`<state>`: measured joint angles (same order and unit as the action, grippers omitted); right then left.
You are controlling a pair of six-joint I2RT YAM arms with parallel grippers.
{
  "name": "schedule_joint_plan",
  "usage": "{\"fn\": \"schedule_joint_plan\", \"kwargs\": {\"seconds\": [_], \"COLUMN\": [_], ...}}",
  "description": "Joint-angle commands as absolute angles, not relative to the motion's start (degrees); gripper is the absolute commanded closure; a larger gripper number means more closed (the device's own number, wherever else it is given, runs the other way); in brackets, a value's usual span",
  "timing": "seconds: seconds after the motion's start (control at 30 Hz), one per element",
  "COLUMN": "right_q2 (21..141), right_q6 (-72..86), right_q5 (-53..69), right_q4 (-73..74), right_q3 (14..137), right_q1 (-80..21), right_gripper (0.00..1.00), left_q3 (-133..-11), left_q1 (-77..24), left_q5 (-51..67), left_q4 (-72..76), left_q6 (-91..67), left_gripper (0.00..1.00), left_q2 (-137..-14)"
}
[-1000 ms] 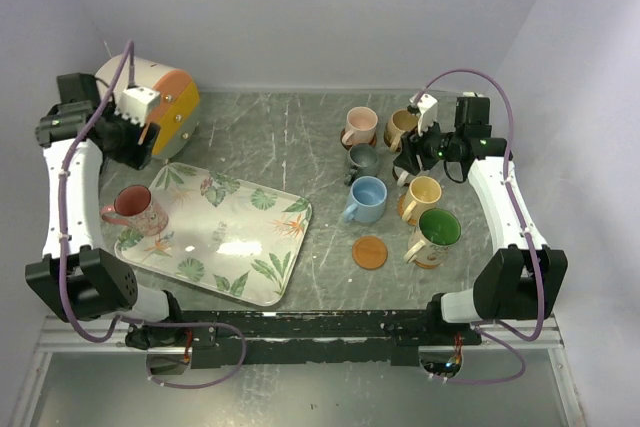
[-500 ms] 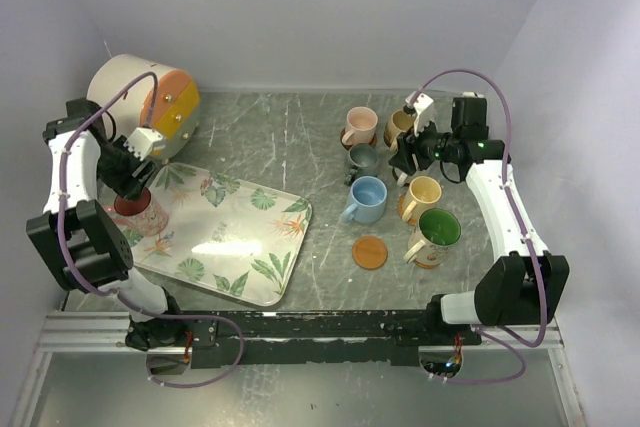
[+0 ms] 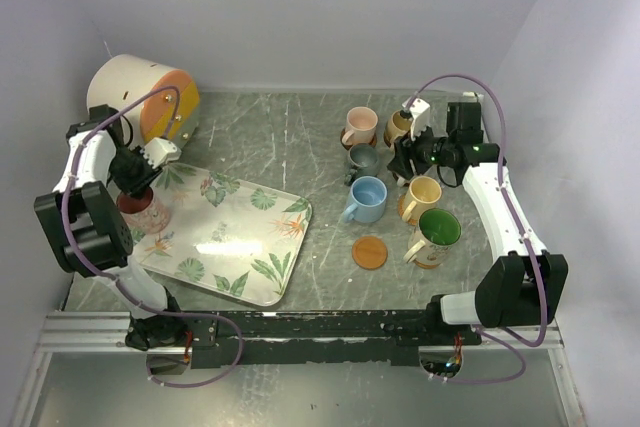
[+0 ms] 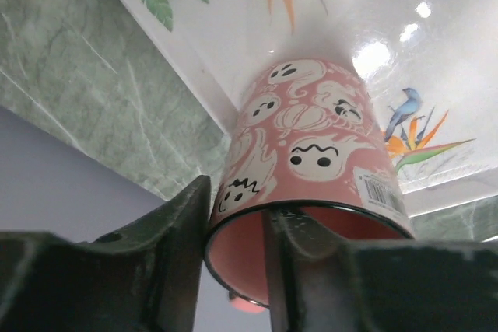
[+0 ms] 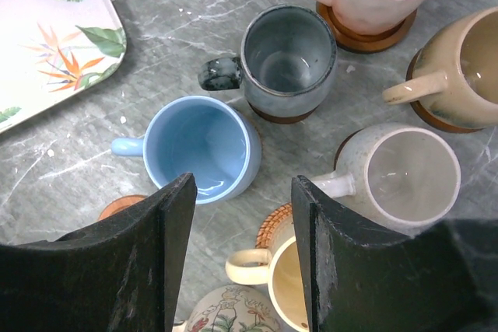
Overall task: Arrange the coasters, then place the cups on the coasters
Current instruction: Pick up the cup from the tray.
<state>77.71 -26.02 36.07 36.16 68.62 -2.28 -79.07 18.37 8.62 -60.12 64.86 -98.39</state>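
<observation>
Orange-tan coaster (image 3: 369, 252) lies bare nearest the bases, beside the green cup (image 3: 437, 230). On the leaf-print tray (image 3: 250, 247), the left gripper (image 4: 237, 211) straddles the ghost-print mug (image 4: 311, 138) at its rim, one finger inside, one outside; whether it clamps the wall cannot be told. Farther back, the right gripper (image 5: 243, 186) hangs above the blue cup (image 5: 198, 145) and grey cup (image 5: 288, 56), jaws apart, holding nothing.

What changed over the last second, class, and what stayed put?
The left gripper swung from the big cylinder down to the red mug on the tray; its fingers now straddle the rim, grip not certain. The right gripper, open, barely moved; other cups and the coaster stayed.
</observation>
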Motion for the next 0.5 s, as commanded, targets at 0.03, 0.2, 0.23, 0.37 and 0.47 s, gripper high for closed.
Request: {"fn": "schedule_joint_plan", "kwargs": {"seconds": [0.03, 0.2, 0.23, 0.37, 0.47], "right_q2": [77.5, 77.8, 77.7, 77.6, 78.1], "right_q6": [-25.2, -25.1, -25.0, -24.3, -23.2], "right_q5": [34.7, 34.2, 34.1, 33.4, 32.1], "right_q4": [34.5, 34.7, 34.6, 33.9, 33.4], "right_q3": [68.2, 68.2, 68.1, 67.9, 67.9], "right_q1": [-3.0, -3.2, -3.3, -3.3, -3.3], "right_gripper": [0.48, 0.48, 0.48, 0.48, 0.48], "left_q3": [-78.6, -79.2, -79.2, -79.6, -82.5], "left_q1": [15.5, 10.5, 8.6, -0.9, -8.2], "left_q5": [8.2, 9.2, 9.8, 11.2, 12.8], "left_q4": [-62.1, -65.2, -65.9, -67.3, -68.0], "left_q6": [65.4, 60.7, 59.4, 52.9, 46.9], "left_gripper": [0.67, 0.86, 0.88, 0.88, 0.88], "left_q2": [-97.8, -93.9, -92.8, -88.1, -86.5]}}
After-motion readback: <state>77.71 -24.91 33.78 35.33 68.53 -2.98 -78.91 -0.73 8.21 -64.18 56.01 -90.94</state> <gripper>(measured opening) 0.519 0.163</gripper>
